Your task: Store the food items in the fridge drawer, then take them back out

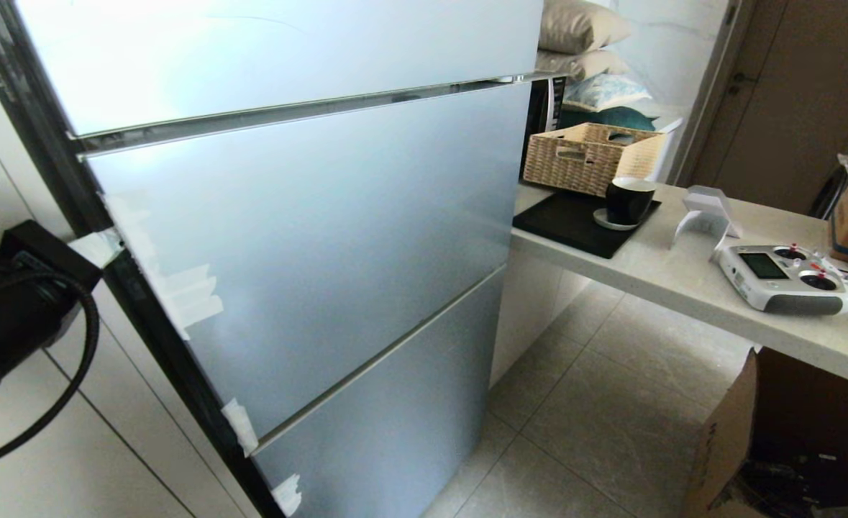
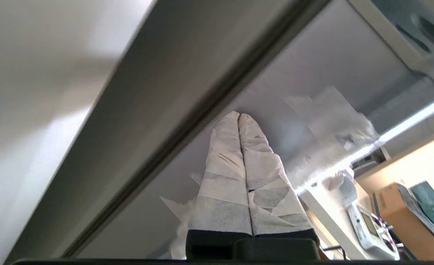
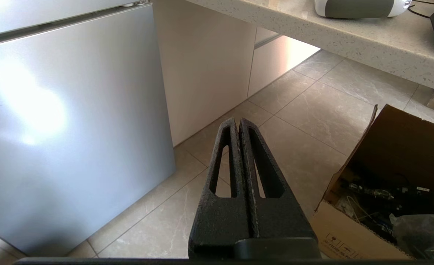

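Note:
The fridge (image 1: 323,237) stands shut, with silver door panels and white tape scraps (image 1: 186,302) near the left edge of the middle panel. The food items and the fridge drawer are hidden. My left arm (image 1: 14,295) reaches in from the left at that edge. My left gripper (image 2: 239,116), its fingers (image 2: 224,176) wrapped in white tape, is shut and empty, tips close against the door surface (image 2: 297,84) beside the dark edge strip (image 2: 187,117). Low to the right of the fridge (image 3: 66,121), my right gripper (image 3: 238,121) hangs shut over the tiled floor (image 3: 305,121), holding nothing.
To the fridge's right a counter (image 1: 682,280) carries a wicker basket (image 1: 585,155), a black mug (image 1: 628,200) on a dark mat and a white remote controller (image 1: 783,277). An open cardboard box (image 3: 393,191) stands on the floor under the counter. White cabinets (image 1: 71,446) adjoin the fridge's left.

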Robot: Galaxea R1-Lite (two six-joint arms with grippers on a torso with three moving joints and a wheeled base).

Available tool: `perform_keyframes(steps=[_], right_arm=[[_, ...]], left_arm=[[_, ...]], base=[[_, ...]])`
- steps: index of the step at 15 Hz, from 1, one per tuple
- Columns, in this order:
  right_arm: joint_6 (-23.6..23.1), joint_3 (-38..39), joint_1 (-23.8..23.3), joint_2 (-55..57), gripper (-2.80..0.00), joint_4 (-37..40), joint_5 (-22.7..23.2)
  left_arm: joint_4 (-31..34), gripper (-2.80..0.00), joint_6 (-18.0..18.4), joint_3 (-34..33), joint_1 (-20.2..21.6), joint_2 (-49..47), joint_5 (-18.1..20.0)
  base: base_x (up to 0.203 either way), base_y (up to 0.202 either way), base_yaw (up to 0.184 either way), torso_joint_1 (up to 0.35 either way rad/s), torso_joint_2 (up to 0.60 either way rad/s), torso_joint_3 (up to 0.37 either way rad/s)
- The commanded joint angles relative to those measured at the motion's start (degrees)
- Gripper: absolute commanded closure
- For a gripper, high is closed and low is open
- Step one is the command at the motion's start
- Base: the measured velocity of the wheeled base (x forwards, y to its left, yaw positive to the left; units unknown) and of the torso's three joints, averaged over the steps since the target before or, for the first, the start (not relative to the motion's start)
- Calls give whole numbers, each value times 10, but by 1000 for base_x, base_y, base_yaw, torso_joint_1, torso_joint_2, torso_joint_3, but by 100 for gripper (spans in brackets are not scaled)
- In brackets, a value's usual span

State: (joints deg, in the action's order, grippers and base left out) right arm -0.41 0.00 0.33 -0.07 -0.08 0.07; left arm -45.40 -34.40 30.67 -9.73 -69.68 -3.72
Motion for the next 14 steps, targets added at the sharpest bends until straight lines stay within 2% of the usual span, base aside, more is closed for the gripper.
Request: perform_keyframes(steps=[1, 14], right_arm=[[0, 0, 0, 1, 0, 0, 0], [0, 0, 0, 1, 0, 0, 0]], left_arm=[[0, 0, -1, -5, -5, 1, 3], [1, 0, 0, -28, -34, 17, 5]], base=[[0, 0, 0, 0, 0, 0], [0, 0, 0, 0, 0, 0]])
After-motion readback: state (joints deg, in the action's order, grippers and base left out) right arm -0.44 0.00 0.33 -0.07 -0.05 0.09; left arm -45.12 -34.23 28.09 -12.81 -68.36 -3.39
